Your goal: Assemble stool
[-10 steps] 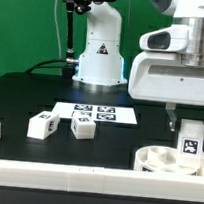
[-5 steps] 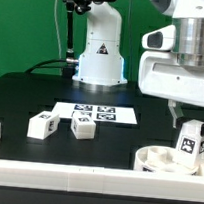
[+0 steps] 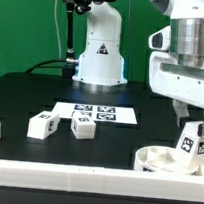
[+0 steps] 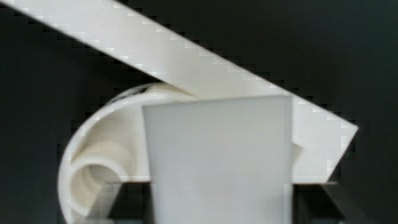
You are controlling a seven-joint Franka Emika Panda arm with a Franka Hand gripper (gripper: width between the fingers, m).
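While the gripper (image 3: pixel 193 132) clamps one white leg (image 3: pixel 193 145), tilted, just above the round seat (image 3: pixel 155 158) at the exterior view's right, the arm appears to be twisting it in, a move that next calls for more turning, then letting go.

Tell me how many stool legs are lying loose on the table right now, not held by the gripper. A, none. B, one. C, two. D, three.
C: one loose leg and a second loose leg lie on the table near the marker board, while the third leg is held by the gripper over the seat disc.
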